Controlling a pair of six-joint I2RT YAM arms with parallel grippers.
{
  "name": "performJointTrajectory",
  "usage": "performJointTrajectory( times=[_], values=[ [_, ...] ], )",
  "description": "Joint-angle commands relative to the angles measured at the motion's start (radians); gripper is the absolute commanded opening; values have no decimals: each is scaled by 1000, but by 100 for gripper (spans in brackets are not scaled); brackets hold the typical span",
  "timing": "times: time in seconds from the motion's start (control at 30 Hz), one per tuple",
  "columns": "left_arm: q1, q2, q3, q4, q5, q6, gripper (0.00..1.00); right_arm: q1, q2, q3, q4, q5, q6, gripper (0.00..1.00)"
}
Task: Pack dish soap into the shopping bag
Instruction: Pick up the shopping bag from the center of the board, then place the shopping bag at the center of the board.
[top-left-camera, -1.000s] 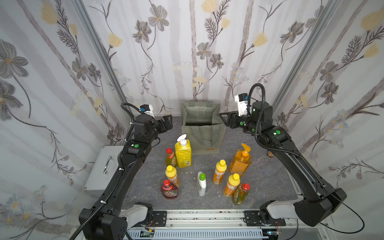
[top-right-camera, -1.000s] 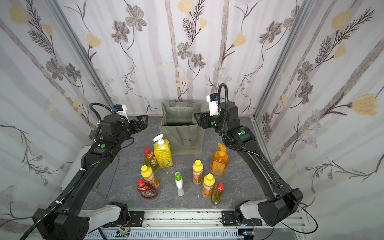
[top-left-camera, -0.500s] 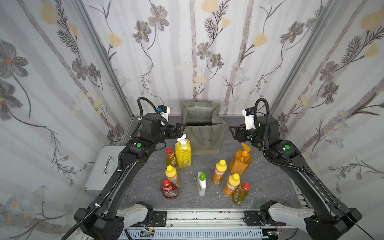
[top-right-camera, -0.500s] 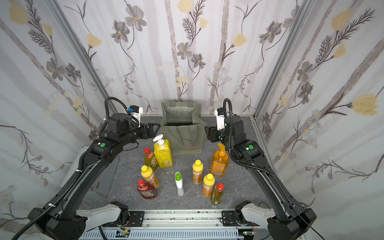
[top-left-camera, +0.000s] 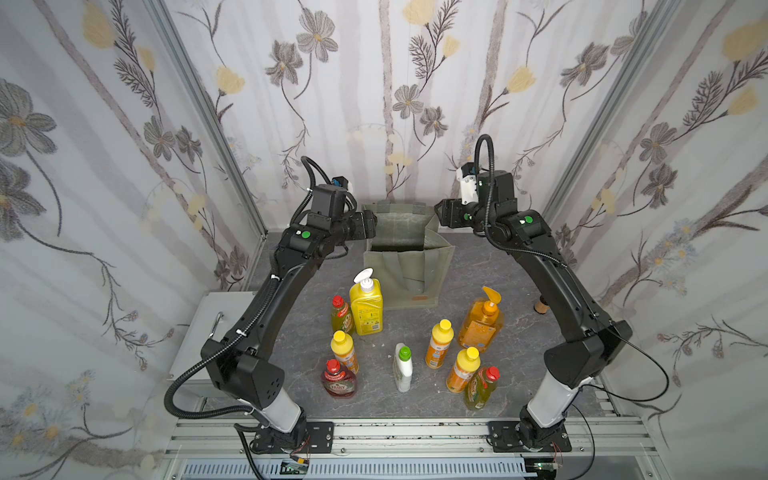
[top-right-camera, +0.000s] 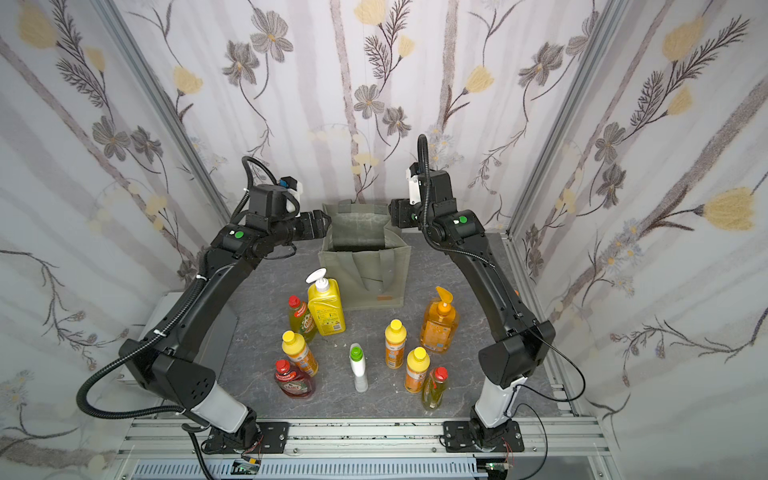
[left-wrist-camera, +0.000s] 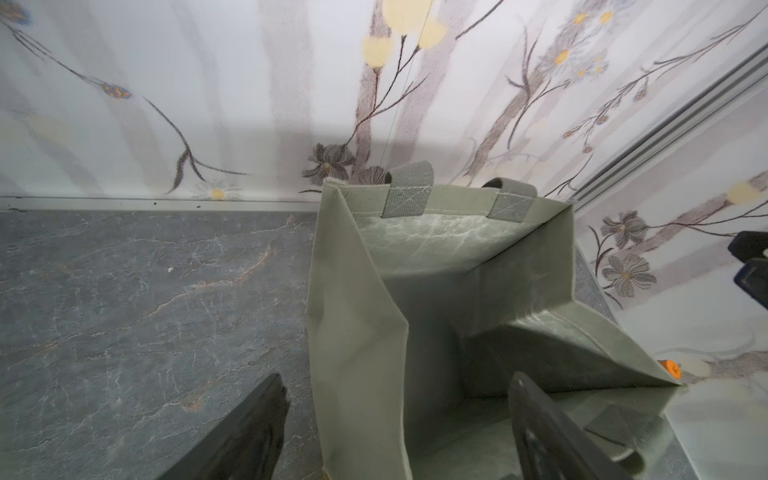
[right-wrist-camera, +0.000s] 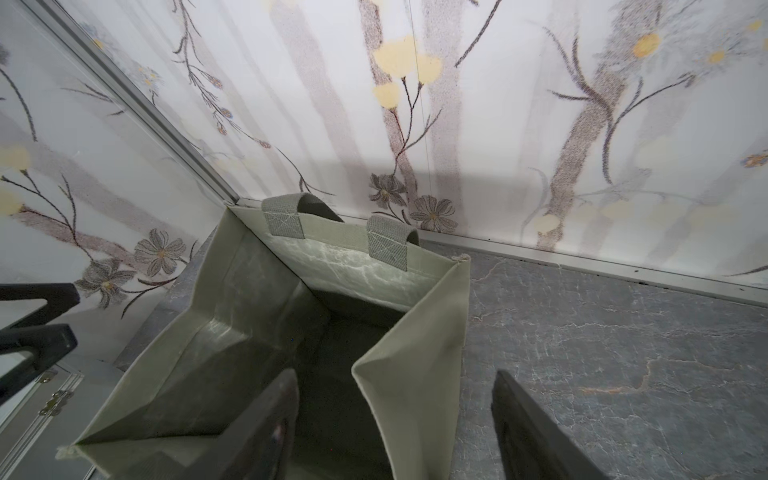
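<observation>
The grey-green shopping bag (top-left-camera: 409, 270) (top-right-camera: 365, 272) stands open at the back of the table, its inside bare as far as I see. My left gripper (top-left-camera: 371, 224) (left-wrist-camera: 399, 399) is open, its fingers straddling the bag's left side wall (left-wrist-camera: 357, 332) without gripping it. The right gripper (top-left-camera: 440, 212) (right-wrist-camera: 395, 399) is open astride the right side wall (right-wrist-camera: 419, 353). In front stand the dish soap bottles: a yellow pump bottle (top-left-camera: 365, 308), an orange pump bottle (top-left-camera: 480, 323), orange yellow-capped ones (top-left-camera: 439, 344), a red one (top-left-camera: 339, 380), a white green-capped one (top-left-camera: 402, 369).
A grey metal box with a handle (top-left-camera: 216, 328) sits off the table's left edge. A small cork-like object (top-left-camera: 541, 306) lies by the right arm. Patterned walls close in behind and on both sides of the bag.
Both grippers have moved up and inward to the bag's top edges, one at each side wall. The left jaws narrowed a little and the right jaws widened.
</observation>
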Motion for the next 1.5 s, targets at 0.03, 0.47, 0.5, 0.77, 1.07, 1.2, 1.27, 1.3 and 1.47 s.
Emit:
performJointTrajectory(
  times=[0.03, 0.47, 0.5, 0.77, 1.07, 1.2, 1.27, 1.3, 1.47],
  values=[
    [-3, 46, -1, -58, -16, -9, 85, 24, 70, 48, -43, -35, 4, 76],
    [-10, 89, -3, -17, 19, -9, 54, 32, 167, 55, -89, 123, 4, 69],
    [-11, 89, -2, -16, 20, -10, 48, 31, 171, 55, -95, 130, 2, 57],
    [-13, 86, 21, -32, 28, -18, 9, 24, 111, 49, -144, 220, -1, 7],
    [-28, 85, 64, -76, 89, -39, 0, -32, -25, -78, -167, 269, 7, 6],
    [-44, 79, 70, -94, 110, -45, 0, -46, -67, -175, -144, 241, 5, 7],
    [-58, 76, 65, -93, 119, -50, 0, -46, -92, -240, -105, 228, 5, 7],
    [-66, 76, 62, -89, 124, -52, 1, -46, -105, -274, -85, 222, 5, 7],
    [-87, 93, 32, -67, 133, -63, 3, -49, -150, -332, -47, 236, -2, 20]
  ],
)
